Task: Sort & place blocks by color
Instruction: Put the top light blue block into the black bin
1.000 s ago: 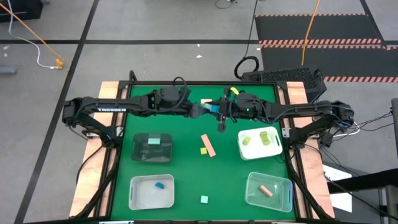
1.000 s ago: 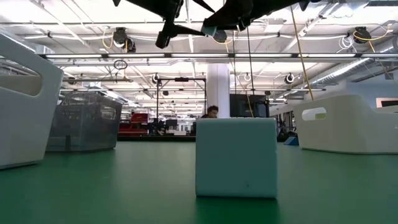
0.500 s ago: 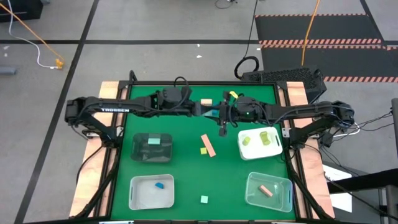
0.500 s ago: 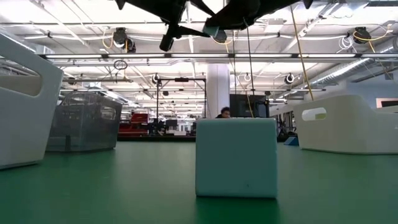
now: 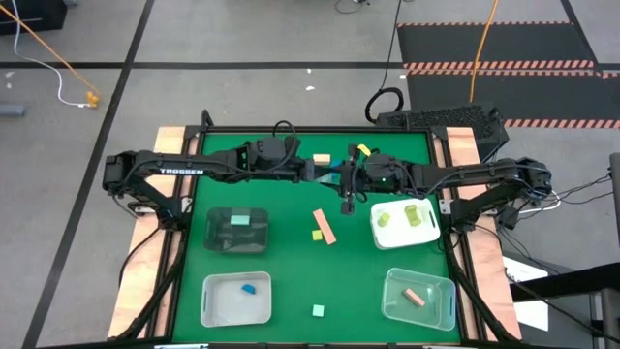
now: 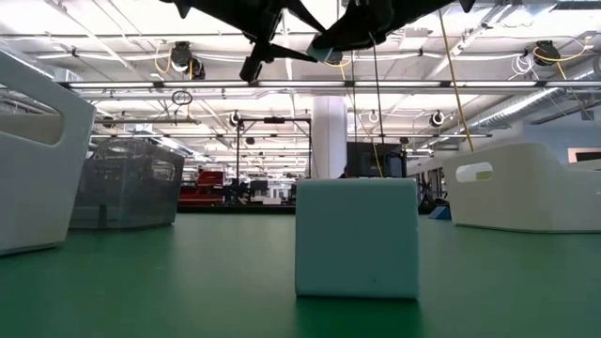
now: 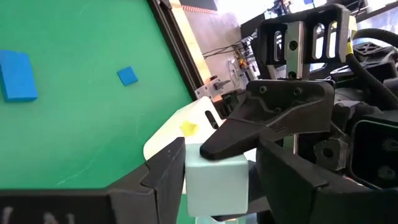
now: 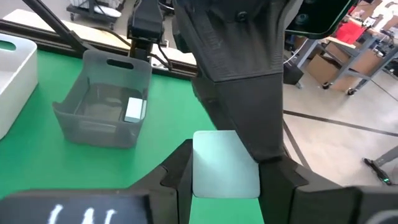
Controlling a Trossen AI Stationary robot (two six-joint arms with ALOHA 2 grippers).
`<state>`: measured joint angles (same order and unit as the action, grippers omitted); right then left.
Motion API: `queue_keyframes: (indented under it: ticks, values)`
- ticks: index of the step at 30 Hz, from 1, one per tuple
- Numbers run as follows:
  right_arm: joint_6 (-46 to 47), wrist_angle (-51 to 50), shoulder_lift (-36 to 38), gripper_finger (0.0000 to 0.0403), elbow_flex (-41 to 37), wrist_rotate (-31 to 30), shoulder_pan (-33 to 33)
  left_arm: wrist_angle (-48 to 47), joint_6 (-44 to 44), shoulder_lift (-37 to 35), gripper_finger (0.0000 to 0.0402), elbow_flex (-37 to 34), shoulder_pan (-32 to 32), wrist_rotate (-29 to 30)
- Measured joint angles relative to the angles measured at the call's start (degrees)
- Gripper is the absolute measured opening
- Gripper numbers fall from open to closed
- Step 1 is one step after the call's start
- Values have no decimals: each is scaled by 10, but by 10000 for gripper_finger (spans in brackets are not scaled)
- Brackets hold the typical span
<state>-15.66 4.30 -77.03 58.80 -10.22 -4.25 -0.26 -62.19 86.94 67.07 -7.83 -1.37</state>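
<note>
Both grippers meet high above the table's far middle. My right gripper (image 5: 341, 174) is shut on a pale mint cube (image 8: 225, 167), lifted clear. My left gripper (image 5: 318, 173) is open, its fingers (image 7: 166, 177) standing close on either side of the same cube (image 7: 215, 180); I cannot tell if they touch it. Loose on the green table lie a salmon bar (image 5: 325, 226), a yellow-green cube (image 5: 317, 234), a second mint cube (image 5: 318, 310) and a salmon block (image 5: 322, 158). Two blue blocks (image 7: 17, 74) show in the left wrist view. My right gripper pinches the mint cube between its two fingers, on two opposite faces (image 8: 198, 168). One finger (image 7: 249, 127) lies on the cube's face that is uppermost in the left wrist view. The fingers come level from the table's right. The cube is lifted clear of the table.
A dark bin (image 5: 237, 230) holds a mint block. The near-left white bin (image 5: 235, 299) holds a blue block. The right white bin (image 5: 405, 223) holds yellow-green blocks, and a clear bin (image 5: 418, 296) a salmon one. A person shows far off in the room.
My left gripper has stayed nearly in place beside the right gripper, its fingers narrowing around the mint cube. The right gripper has kept hold of the cube and stayed nearly in place.
</note>
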Motion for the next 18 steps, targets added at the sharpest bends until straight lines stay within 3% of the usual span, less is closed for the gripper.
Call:
queue_keyframes:
  ticks: [9, 18]
  values:
    - [-5, 11, -1, 111, 3, -6, -1, 2, 1, 2, 223, 0, 2, -18]
    - [-7, 15, -1, 111, 3, -15, -2, 4, 26, 2, 215, 0, 1, -17]
